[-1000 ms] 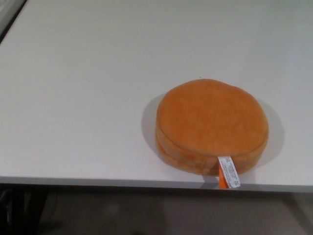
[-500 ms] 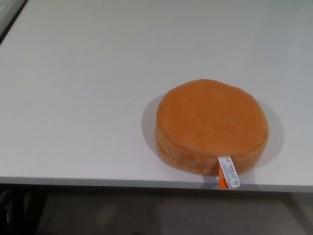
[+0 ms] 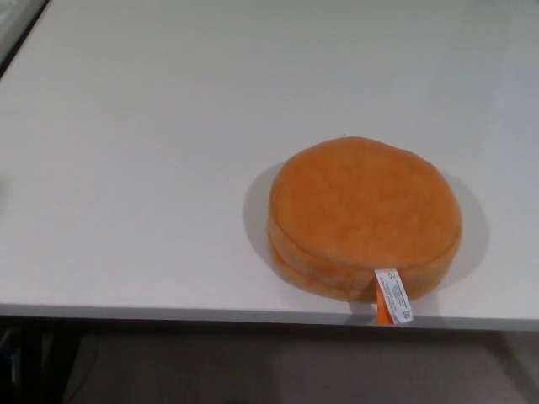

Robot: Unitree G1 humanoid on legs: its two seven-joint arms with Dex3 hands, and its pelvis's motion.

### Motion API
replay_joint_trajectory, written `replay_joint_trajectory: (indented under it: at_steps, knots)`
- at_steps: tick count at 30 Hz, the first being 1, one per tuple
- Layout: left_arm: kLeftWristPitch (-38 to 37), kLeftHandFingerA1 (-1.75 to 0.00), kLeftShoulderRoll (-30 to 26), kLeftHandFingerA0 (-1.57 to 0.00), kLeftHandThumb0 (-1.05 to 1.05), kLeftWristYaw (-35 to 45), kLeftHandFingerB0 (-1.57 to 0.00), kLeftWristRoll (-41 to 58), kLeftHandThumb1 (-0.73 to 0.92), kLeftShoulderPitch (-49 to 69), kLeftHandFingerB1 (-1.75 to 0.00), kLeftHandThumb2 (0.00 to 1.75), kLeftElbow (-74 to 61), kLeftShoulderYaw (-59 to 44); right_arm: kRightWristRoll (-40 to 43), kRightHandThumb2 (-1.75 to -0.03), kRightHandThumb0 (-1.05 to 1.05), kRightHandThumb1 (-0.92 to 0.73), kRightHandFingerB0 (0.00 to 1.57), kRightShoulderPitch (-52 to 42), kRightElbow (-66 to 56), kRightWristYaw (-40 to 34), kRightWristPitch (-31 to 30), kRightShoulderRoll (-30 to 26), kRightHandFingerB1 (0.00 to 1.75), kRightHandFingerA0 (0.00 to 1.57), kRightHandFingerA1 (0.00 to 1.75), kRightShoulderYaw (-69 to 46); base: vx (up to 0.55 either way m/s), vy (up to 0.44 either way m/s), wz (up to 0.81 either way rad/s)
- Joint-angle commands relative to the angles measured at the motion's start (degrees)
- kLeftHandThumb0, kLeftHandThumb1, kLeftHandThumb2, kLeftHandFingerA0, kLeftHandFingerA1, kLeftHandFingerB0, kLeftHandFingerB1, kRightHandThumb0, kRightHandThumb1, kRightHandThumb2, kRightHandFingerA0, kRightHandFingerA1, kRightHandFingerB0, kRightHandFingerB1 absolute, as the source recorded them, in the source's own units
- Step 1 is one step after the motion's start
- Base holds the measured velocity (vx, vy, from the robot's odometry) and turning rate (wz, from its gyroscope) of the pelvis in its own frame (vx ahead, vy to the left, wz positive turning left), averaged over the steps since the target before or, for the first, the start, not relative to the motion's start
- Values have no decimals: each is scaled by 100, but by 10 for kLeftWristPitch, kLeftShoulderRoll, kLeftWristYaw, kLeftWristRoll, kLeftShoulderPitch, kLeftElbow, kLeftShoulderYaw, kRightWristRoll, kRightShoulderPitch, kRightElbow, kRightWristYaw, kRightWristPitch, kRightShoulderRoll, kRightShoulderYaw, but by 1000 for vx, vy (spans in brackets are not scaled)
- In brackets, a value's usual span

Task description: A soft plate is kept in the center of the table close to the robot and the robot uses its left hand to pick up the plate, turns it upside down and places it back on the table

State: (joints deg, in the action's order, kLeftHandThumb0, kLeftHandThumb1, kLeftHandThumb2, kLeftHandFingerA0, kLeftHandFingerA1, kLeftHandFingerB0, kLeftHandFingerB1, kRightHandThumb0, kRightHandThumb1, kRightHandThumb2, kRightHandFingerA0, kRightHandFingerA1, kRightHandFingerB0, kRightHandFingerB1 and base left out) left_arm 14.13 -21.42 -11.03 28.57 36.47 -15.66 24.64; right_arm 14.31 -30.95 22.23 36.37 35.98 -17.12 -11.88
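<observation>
Neither hand is in view, so their fingers cannot be judged. The orange plush plate point(image 3: 365, 216) lies at the white surface's point(image 3: 152, 168) near edge, its tag point(image 3: 392, 295) overhanging—a clumsy nudge could push it off.

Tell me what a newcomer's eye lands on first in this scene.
The orange plush plate grabs attention at once: a thick round cushion lying flat on the white table, right of centre and close to the near edge. Next comes its white and orange tag, hanging from the plate's near side over the table edge. Neither robot hand is in view.
</observation>
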Motion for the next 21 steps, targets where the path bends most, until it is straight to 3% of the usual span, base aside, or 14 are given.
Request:
replay_joint_trajectory:
  at_steps: [1,2,3,5,6,8,9,11,13,17,18,19,20,21]
  knots:
    - [-620,-49,84,-15,-98,63,-18,-177,62,66,-40,110,251,-82,19,-66,-72,-83,33,-8,34,-4,20,8,32,51,45,-19,0,0,0]
    - [-620,-49,84,-15,-98,63,-18,-178,62,66,-40,110,253,-82,21,-66,-72,-83,33,-7,35,-2,21,8,32,51,45,-20,0,0,0]
    - [-625,-42,85,-22,-104,63,-26,-180,84,65,-29,67,259,-82,20,-66,-73,-83,33,-9,34,-3,22,8,32,51,46,-20,0,0,0]
    - [-639,-41,86,-21,-102,61,-26,-188,85,60,-30,66,278,-82,18,-65,-72,-83,33,-12,35,-2,28,7,32,51,47,-20,0,0,0]
    - [-645,-49,85,-16,-97,61,-19,-191,64,61,-41,110,285,-82,20,-66,-70,-82,33,-13,41,0,29,8,32,51,46,-21,0,0,0]
    - [-647,-49,86,-16,-98,65,-19,-189,63,66,-40,110,285,-82,19,-65,-70,-83,32,-11,53,2,36,8,31,52,45,-22,0,0,0]
    - [-647,-42,87,-22,-104,67,-26,-187,84,67,-30,66,285,-82,18,-66,-72,-83,31,-7,64,3,43,8,31,53,44,-23,0,0,0]
    - [-648,-42,88,-21,-104,72,-26,-184,84,66,-29,67,285,-84,17,-66,-74,-83,32,4,83,5,52,7,31,52,44,-23,0,0,0]
    - [-657,-49,89,-15,-97,72,-18,-186,63,65,-41,110,292,-86,18,-66,-74,-83,32,11,97,10,56,7,30,52,43,-23,0,0,0]
    - [-670,-49,94,-15,-95,76,-18,-184,64,65,-41,109,304,-91,25,-65,-72,-82,32,-8,66,12,46,11,33,50,47,-19,0,0,0]
    - [-673,-41,95,-20,-101,82,-25,-180,84,60,-30,66,309,-94,24,-65,-71,-83,32,-10,58,6,43,14,33,50,47,-19,0,0,0]
    - [-671,-41,96,-20,-101,82,-25,-179,84,54,-30,66,311,-95,23,-65,-71,-83,32,-6,59,3,40,15,33,50,47,-20,0,0,0]
    - [-674,-49,96,-14,-95,82,-18,-181,64,52,-42,109,314,-95,21,-66,-71,-83,32,-7,60,-1,43,15,33,50,47,-21,0,0,0]
    - [-674,-49,96,-14,-95,82,-18,-181,64,52,-42,109,314,-95,21,-66,-71,-83,32,-7,60,-1,43,15,33,50,47,-21,0,0,0]
